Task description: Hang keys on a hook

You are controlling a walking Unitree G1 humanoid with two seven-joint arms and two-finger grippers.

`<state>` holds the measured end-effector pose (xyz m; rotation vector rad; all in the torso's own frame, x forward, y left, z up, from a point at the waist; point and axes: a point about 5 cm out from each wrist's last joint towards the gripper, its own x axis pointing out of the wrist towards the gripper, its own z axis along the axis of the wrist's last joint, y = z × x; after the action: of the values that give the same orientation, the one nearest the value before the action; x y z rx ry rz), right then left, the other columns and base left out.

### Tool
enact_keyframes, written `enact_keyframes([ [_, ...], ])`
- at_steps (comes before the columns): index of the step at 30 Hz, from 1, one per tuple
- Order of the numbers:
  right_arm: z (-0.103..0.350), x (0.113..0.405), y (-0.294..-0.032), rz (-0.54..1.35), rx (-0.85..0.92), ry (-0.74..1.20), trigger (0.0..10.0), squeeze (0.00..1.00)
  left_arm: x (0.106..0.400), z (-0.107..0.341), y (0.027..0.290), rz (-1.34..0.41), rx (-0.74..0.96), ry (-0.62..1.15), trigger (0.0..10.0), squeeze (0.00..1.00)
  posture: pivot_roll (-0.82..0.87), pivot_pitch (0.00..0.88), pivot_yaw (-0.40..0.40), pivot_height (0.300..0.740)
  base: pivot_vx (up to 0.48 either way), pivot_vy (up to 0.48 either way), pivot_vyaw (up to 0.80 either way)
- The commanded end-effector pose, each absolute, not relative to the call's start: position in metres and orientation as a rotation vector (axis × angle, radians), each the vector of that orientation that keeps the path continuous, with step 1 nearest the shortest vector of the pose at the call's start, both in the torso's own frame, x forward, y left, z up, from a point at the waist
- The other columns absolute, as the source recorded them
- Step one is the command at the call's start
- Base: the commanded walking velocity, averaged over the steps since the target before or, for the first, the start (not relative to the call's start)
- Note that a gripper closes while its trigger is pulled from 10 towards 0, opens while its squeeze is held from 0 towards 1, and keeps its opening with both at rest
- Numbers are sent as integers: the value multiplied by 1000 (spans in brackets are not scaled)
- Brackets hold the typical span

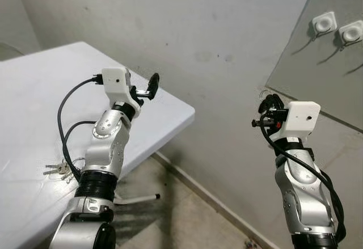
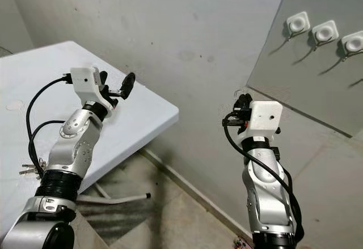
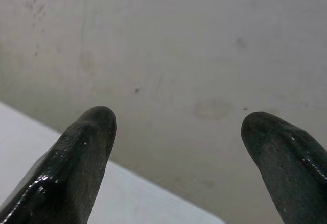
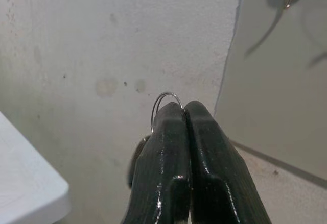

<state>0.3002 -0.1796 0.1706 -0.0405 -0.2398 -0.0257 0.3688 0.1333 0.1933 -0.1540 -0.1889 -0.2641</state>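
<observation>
Our right hand [image 4: 184, 113] is pressed closed on a thin wire key ring [image 4: 164, 103], which arcs out just above the fingertips in the middle of the right wrist view. In the left eye view that hand [image 1: 266, 106] sits at centre right of the frame, raised in front of the pale wall [image 1: 215, 39], with the ring glinting faintly at its tip. Whether keys hang from the ring we cannot tell; only a dark shape shows beside the fingers.

Up and to the right of it, a grey panel [image 1: 317, 73] leans across the upper right corner of the frame. White hooks [image 2: 298, 23] are fixed on it in a row, well apart from the right hand.

Our left hand [image 1: 152, 88] is at centre left of the frame, its two black fingers [image 3: 84, 152] spread wide and holding nothing. It hovers over the far edge of the white bench [image 1: 39, 101].

On the bench at lower left of the frame, just beside our left forearm, lies a small bunch of keys [image 1: 61, 170].
</observation>
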Motion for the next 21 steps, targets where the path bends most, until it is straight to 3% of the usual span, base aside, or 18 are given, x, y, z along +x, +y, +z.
enact_keyframes([
  [1, 180, 298, -180, -21, -44, -282, 10000, 0, 367, 195, 128, -297, -124, -201, 10000, 0, 0, 0, -57, 740, 382, 0, 0],
  [7, 180, 298, -181, -32, -24, -275, 10000, 0, 364, 195, 121, -328, -108, -204, 10000, 0, -1, 0, -53, 740, 387, 0, -76],
  [21, 179, 299, -181, -40, -20, -275, 10000, 0, 359, 197, 107, -390, -58, -221, 10000, 0, -3, 0, -48, 740, 365, 0, -641],
])
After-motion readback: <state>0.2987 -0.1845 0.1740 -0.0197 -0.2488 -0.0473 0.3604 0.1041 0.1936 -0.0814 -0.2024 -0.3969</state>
